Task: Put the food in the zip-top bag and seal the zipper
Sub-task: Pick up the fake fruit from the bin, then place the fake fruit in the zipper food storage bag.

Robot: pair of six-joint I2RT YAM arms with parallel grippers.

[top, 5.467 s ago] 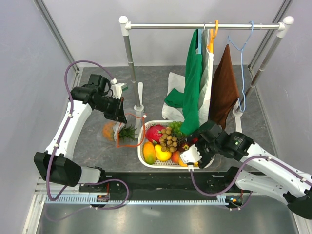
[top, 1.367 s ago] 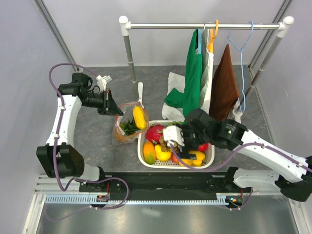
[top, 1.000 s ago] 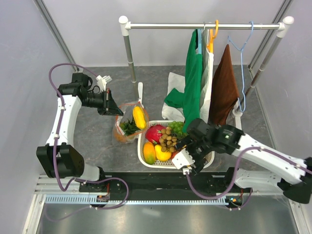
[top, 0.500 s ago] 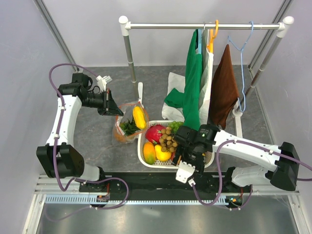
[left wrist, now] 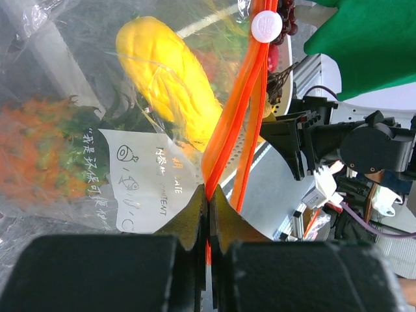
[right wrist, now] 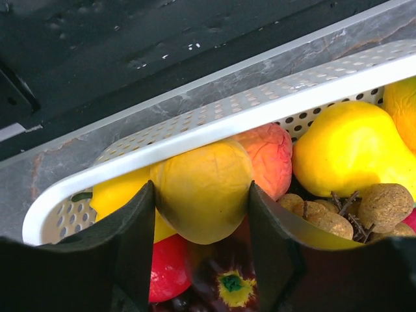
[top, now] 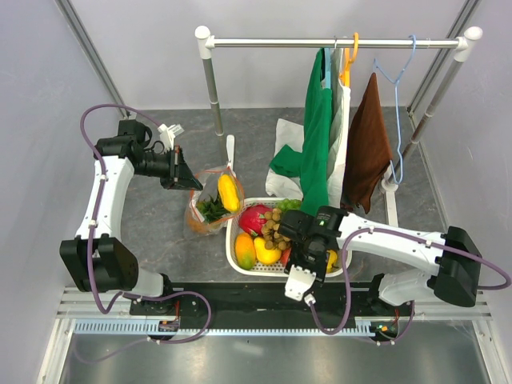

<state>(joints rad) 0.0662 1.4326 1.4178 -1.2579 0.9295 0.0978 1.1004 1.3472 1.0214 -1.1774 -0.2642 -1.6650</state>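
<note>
The zip-top bag (top: 210, 202) hangs open left of the basket, its orange-red zipper (left wrist: 235, 117) pinched in my shut left gripper (left wrist: 208, 192), which also shows from above (top: 184, 177). The white slider tab (left wrist: 267, 25) sits at the strip's far end. Inside the bag lie a yellow lemon-like fruit (left wrist: 168, 77) and the orange pineapple (left wrist: 38, 151) with green leaves, behind a white label (left wrist: 144, 177). My right gripper (right wrist: 201, 196) reaches into the white basket (right wrist: 260, 112) at its near rim. Its pads touch both sides of a yellow fruit (right wrist: 203, 188).
The basket (top: 231, 248) also holds a red fruit (top: 254, 218), brown longans (top: 277, 229), an orange mango (top: 245, 250) and more yellow pieces (right wrist: 344, 156). Behind it stands a clothes rack (top: 336, 42) with green (top: 316, 136) and brown (top: 368, 144) cloths hanging low.
My right gripper swung down to the basket's near rim and its jaws narrowed onto the yellow fruit. The left arm has lifted slightly and turned, and the bag has moved with it.
</note>
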